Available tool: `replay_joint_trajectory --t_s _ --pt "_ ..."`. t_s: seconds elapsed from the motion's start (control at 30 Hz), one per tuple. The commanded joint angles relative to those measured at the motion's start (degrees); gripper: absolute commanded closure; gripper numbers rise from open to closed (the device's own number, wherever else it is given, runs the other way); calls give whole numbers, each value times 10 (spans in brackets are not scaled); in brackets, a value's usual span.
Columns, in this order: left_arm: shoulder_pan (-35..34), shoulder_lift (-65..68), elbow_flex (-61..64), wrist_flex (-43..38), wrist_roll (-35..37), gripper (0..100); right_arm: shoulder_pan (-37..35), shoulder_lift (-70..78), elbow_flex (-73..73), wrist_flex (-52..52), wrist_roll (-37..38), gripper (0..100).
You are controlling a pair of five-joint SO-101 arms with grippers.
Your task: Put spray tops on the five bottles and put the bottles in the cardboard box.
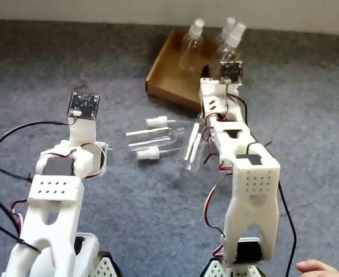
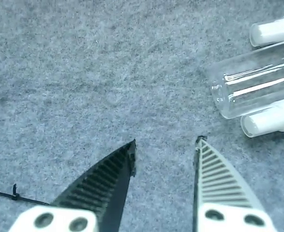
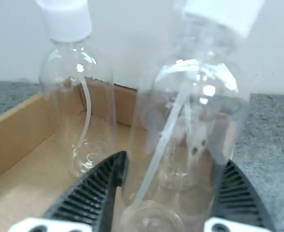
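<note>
At the far edge of the carpet (image 1: pixel 54 63), your cardboard box (image 1: pixel 161 72) holds an upright capped bottle (image 1: pixel 191 49); your right gripper (image 3: pixel 173 162) is open around a second capped bottle (image 3: pixel 190 135) in the box. Your left gripper (image 2: pixel 166 141) hangs part open above bare carpet, near a loose bottle (image 2: pixel 253 87) lying between two spray tops (image 2: pixel 272 31).

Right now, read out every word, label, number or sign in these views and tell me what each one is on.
No text can be read.
Clear bottle in front of the right wrist camera: no label.
Other bottles: no labels.
Cardboard box: no print.
Circuit boards on the wrists: markings too small to read.
</note>
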Motion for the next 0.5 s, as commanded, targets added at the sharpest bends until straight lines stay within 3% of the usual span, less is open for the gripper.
replay_joint_trajectory --t_s 0.0,0.13,0.27,0.47 --pt "11 -2 -5 -11 -5 807 21 -36 -3 -6 55 756" --pt "11 -2 -4 -22 -6 807 14 -36 -1 -43 143 753" --pt "9 -2 -4 -25 -20 809 12 -34 9 -153 145 725" --pt "9 -2 -4 -26 -20 810 15 -35 41 -158 143 687"
